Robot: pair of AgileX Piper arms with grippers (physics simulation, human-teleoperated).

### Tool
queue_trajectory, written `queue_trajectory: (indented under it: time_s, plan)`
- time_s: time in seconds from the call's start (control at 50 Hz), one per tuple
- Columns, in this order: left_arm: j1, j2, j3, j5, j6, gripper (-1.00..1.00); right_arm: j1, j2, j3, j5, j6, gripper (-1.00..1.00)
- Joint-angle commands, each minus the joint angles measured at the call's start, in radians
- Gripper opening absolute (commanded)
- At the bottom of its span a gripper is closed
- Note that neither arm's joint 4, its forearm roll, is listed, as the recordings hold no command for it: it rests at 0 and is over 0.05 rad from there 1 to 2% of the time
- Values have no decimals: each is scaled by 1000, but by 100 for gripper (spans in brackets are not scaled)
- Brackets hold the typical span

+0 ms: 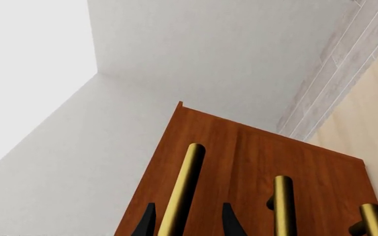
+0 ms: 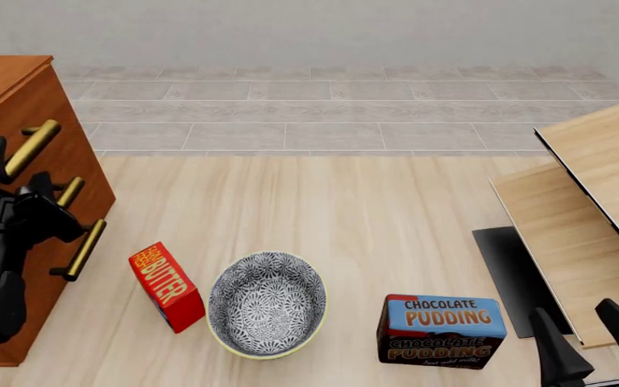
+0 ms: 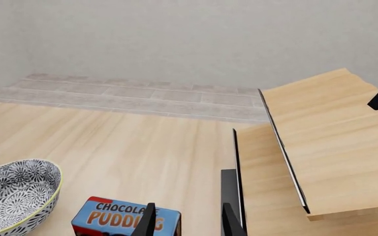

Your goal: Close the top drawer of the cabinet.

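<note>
At the left edge of the front view we find the cabinet, a tall reddish-brown unit whose three brass bar handles face the table. Our left gripper is set against its front. In the left wrist view the two dark fingertips stand apart on either side of the top drawer handle, straddling the bar without visibly pinching it; we read the jaws as released. In the front view the fingers also show on either side of the top handle, so that view agrees with this.

We judge the step in hand to be the push itself, at or near its end: all three fronts look about level in the wrist view, though we cannot tell whether the top drawer is fully seated. The next move calls for a straight press along the drawer's travel, with no sideways load on the bar, followed by a clean retreat.

Our right gripper idles at the near right corner, jaws parted and holding nothing, just beside the pale wood boards.

Only the front view shows the whole table layout: a butter box, a patterned bowl and a chocolate pudding box, all well apart from the cabinet. Both the left wrist view and the front view show the handle between the fingertips.
</note>
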Motion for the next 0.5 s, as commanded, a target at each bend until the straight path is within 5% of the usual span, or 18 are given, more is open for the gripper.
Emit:
queue_trajectory:
  time_s: [0.02,0.16,0.5]
  plan:
    - [122,81,-4,0,0,100,-2,0,0,-1,3,100]
    - [130,84,5,0,-68,100,-5,0,0,-2,5,100]
    - [188,76,-7,0,-89,100,-1,0,0,-1,4,100]
